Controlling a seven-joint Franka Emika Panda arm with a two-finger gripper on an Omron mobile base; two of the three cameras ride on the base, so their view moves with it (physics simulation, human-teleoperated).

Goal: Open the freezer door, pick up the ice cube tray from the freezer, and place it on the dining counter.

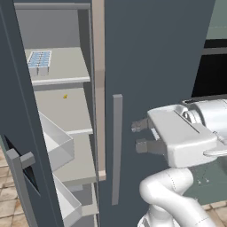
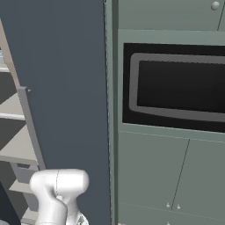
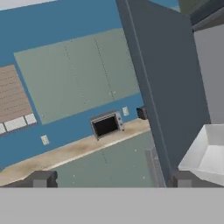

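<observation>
The freezer door (image 1: 17, 102) stands swung open at the left, its bar handle (image 1: 20, 160) low down. Inside the freezer (image 1: 66, 113), the ice cube tray (image 1: 39, 60) lies flat on the upper light grey shelf, pale grey with light blue cubes. My gripper (image 1: 140, 135) is open and holds nothing. It points left in front of the plain shut door (image 1: 150, 57), just right of that door's vertical handle (image 1: 116, 148), well below and right of the tray. In the hand view the fingertips (image 3: 41, 178) stand wide apart beside the open door's edge (image 3: 162, 83). The dining counter is out of view.
White door bins (image 1: 60, 144) jut out from the open door, and they are well to the left of my hand. A built-in black oven (image 2: 176, 85) sits in grey-green cabinets right of the fridge. Across the room a tan counter (image 3: 65, 153) carries a toaster oven (image 3: 106, 124).
</observation>
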